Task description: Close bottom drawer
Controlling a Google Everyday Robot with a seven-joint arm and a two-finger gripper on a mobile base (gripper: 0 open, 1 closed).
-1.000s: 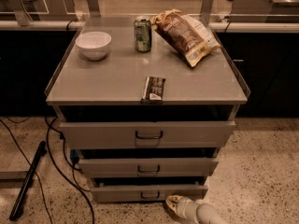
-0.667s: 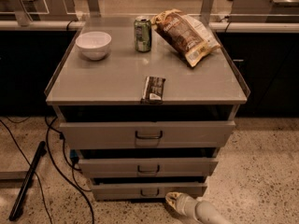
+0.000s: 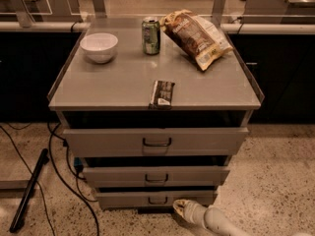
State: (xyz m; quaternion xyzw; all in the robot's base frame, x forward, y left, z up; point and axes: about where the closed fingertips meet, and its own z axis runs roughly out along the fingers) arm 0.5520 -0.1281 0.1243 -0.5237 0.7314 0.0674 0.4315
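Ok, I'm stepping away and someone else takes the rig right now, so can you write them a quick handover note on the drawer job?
The hand: low near the floor, at the lower edge of the bottom drawer front, just right of its handle; contact unclear.
Bottom drawer: sticks out of the cabinet, dark gap above its front; the middle drawer and top drawer stand out too.
Done: hand placed at the drawer front.
Left: push the front in until flush, then withdraw the hand.
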